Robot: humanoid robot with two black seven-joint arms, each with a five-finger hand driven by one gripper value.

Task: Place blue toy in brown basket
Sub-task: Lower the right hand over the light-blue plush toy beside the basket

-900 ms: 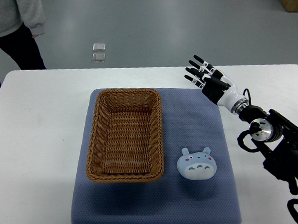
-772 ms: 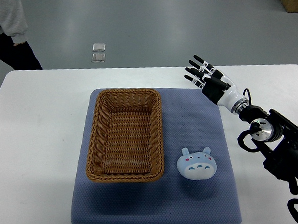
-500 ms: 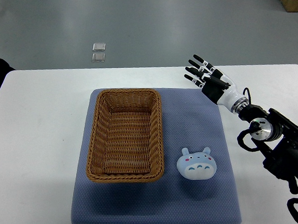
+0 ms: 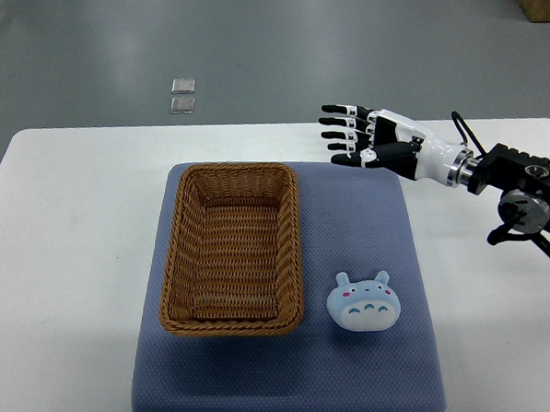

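Observation:
The blue toy [image 4: 363, 300], a pale blue round animal face with two small ears, lies on the blue mat [image 4: 366, 220] just right of the brown basket. The brown wicker basket [image 4: 233, 247] stands on the left half of the mat and holds nothing. My right hand [image 4: 352, 135] comes in from the right edge and hovers over the mat's far right corner, well behind the toy. Its fingers are spread and point left, holding nothing. The left arm does not show.
The mat lies on a white table [image 4: 70, 251]. Two small clear squares [image 4: 182, 95] lie on the grey floor beyond the table's far edge. The black forearm and joints [image 4: 525, 196] of my right arm sit over the table's right side.
My right hand has swung left and turned so its fingers point left instead of up-left; the forearm rose toward the far edge. The person at the far left has left the view.

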